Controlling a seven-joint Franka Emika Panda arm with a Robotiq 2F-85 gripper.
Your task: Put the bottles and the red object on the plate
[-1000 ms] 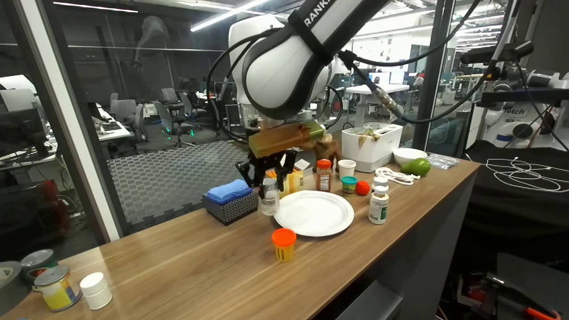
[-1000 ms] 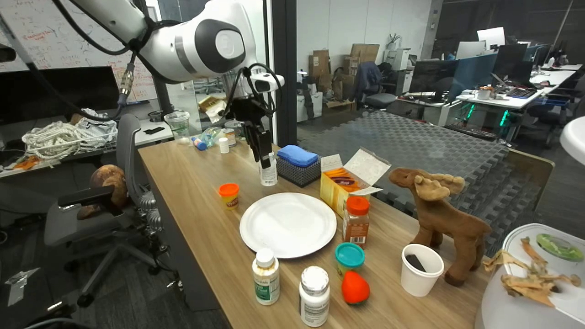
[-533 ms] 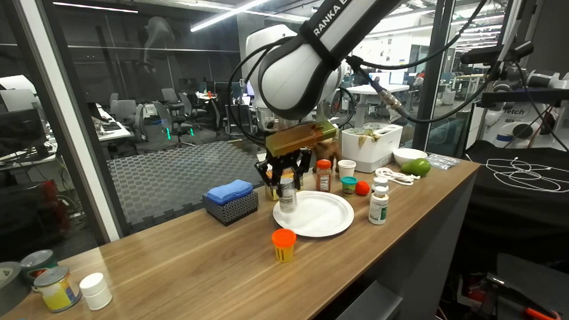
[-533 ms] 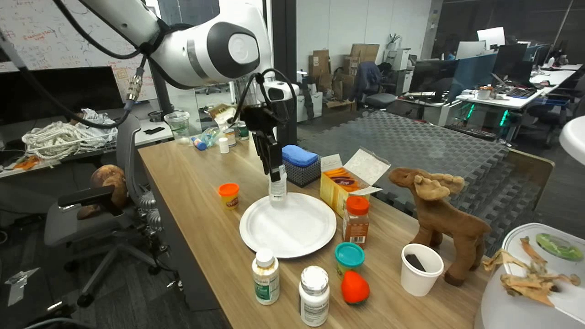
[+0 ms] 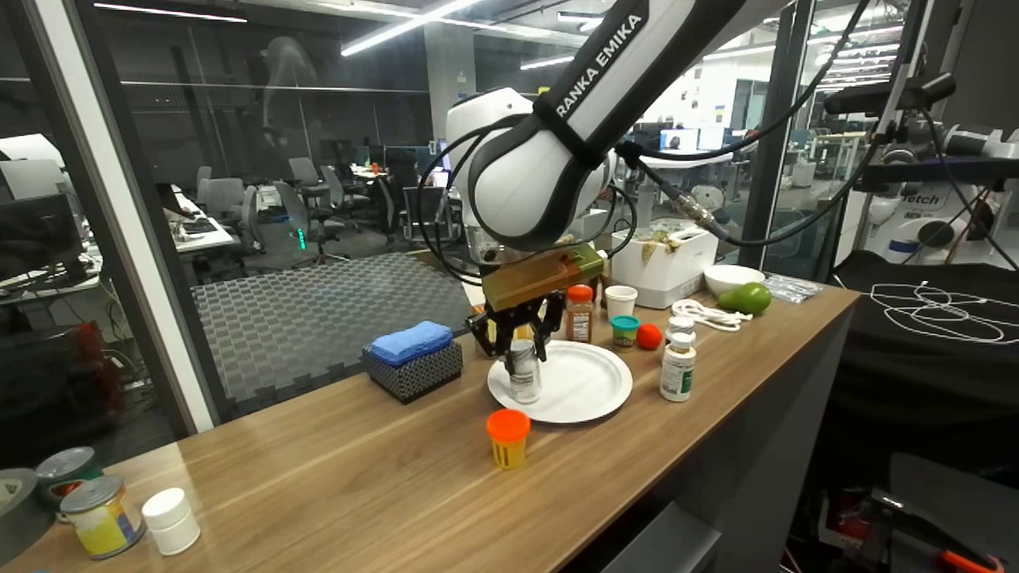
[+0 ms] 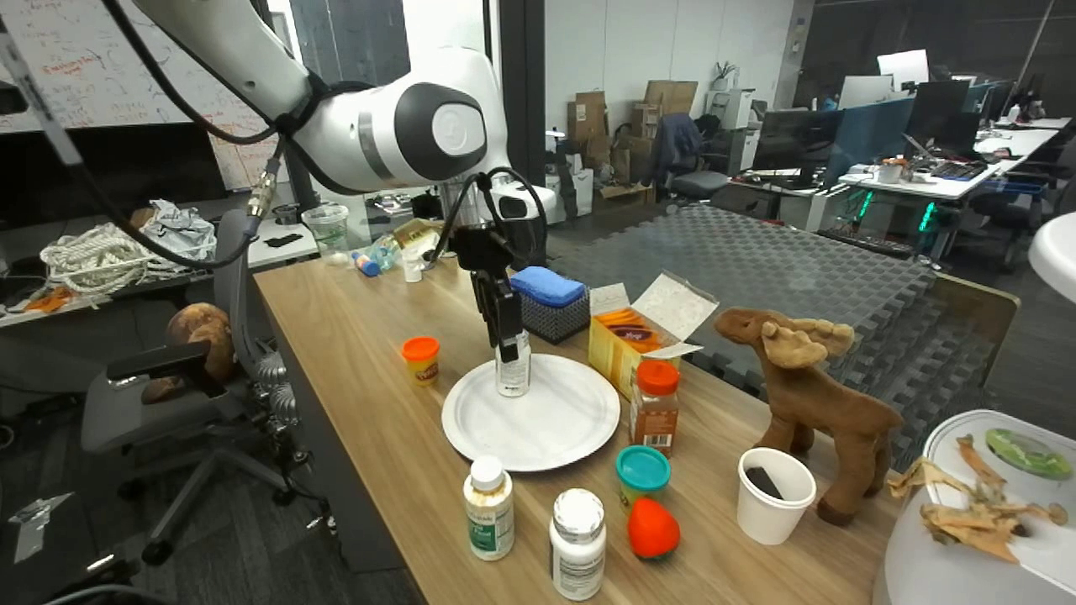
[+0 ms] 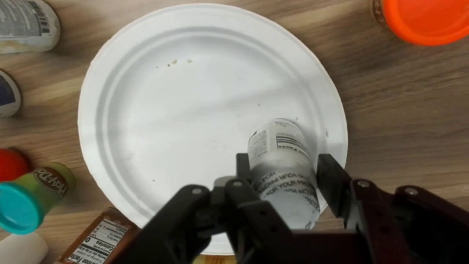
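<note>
Now the hand [image 7: 284, 167] is gripping a white bottle [image 7: 280, 141] by its sides, and the bottle is standing nearly straight up. Right under the hand, the plate [image 7: 176, 113] is lying on the table [image 5: 374, 446]. I cannot tell if the bottle's bottom is touching the plate. I think the job is setting the bottle down gently. It should be resting on the flat part, because the raised edge is curving up close by and could tip it. Opening only when the bottle is resting flat should stop it wobbling. Farther off, across the plate from the hand, a green-label bottle [image 6: 488, 514] and one more white bottle [image 6: 578, 550] are standing, and the red thing [image 6: 653, 531] is sitting beside a blue-green-lid tub [image 6: 642, 473].
</note>
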